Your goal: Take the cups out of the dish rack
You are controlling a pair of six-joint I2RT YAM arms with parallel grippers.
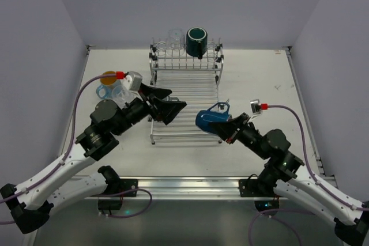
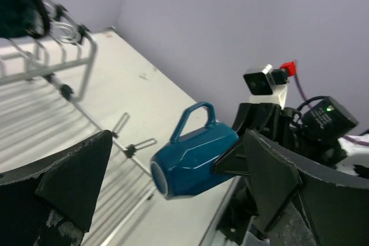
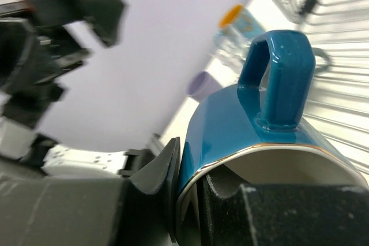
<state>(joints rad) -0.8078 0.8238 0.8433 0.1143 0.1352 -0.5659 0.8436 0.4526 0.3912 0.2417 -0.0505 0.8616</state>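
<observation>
Blue mug [image 1: 209,120], glossy and loop-handled, hangs tilted above the front right corner of the dish rack [image 1: 185,82], with the right gripper [image 1: 229,126] clamped on its rim. Left gripper [image 1: 176,99], jaws apart, hovers at the rack's left edge. Teal mug [image 1: 196,41] sits on the rear tier; orange-lined mug [image 1: 107,82] stands near the left edge of the table [image 1: 259,84].

white table [image 1: 259,84], pale lilac walls [image 1: 190,4]
</observation>
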